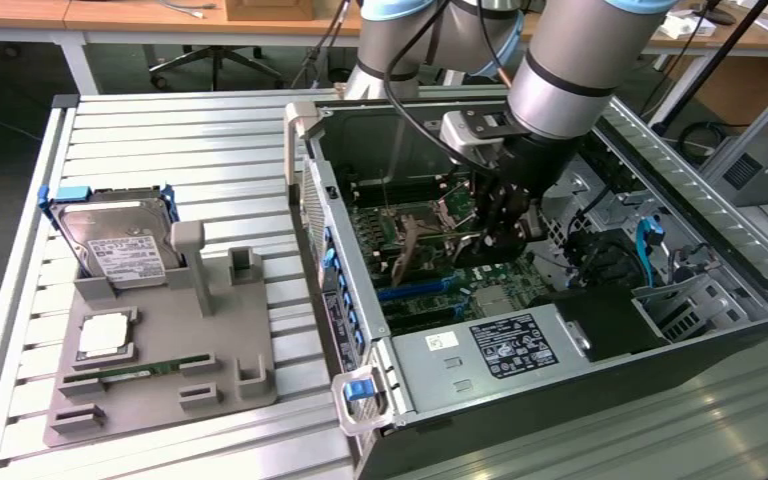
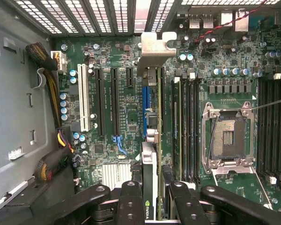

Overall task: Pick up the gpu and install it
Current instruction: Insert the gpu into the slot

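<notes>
The gpu (image 2: pixel 152 140) hangs edge-on inside the open computer case (image 1: pixel 337 250), above the motherboard (image 2: pixel 117 150). Its silver end bracket (image 2: pixel 154 49) points toward the case's slotted rear wall. My gripper (image 2: pixel 154 199) is shut on the card, with one black finger (image 2: pixel 131 204) on each side of it and a green logo showing between them. The card runs along the blue slot (image 2: pixel 144 110), right beside it; I cannot tell whether its edge touches the slot. In the exterior view my gripper (image 1: pixel 498 225) reaches down into the middle of the case with the dark gpu (image 1: pixel 502 250) below it.
Memory slots (image 2: pixel 187 122) and the bare CPU socket (image 2: pixel 227 138) lie on one side of the card, black slots and a white slot (image 2: pixel 84 103) on the other. Cable bundles (image 2: pixel 51 93) hug the case wall. Outside, a grey fixture (image 1: pixel 157 370) holds a hard drive (image 1: pixel 117 245) and a memory stick (image 1: pixel 153 368).
</notes>
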{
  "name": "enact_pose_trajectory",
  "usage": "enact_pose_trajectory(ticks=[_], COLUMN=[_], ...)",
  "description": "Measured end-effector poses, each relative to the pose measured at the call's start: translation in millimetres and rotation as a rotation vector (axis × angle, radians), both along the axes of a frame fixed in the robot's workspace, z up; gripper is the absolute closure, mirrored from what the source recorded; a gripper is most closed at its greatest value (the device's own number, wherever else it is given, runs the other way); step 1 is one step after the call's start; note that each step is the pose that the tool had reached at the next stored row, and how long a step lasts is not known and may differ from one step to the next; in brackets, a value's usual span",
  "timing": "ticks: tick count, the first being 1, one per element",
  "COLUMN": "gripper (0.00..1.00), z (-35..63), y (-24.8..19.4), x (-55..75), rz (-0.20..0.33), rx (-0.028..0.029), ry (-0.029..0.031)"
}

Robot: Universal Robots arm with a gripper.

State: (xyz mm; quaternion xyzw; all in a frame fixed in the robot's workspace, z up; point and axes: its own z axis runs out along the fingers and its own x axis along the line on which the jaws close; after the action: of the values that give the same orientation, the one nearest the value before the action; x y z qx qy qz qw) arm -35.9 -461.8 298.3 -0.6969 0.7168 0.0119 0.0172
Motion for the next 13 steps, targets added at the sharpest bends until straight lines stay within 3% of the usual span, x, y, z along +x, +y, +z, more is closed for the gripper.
enact_pose_trajectory(ticks=[13], gripper=[0.73], z=[0.0], y=[-0.1], x=[-7.5], rz=[0.0], rx=[0.0], ry=[0.0])
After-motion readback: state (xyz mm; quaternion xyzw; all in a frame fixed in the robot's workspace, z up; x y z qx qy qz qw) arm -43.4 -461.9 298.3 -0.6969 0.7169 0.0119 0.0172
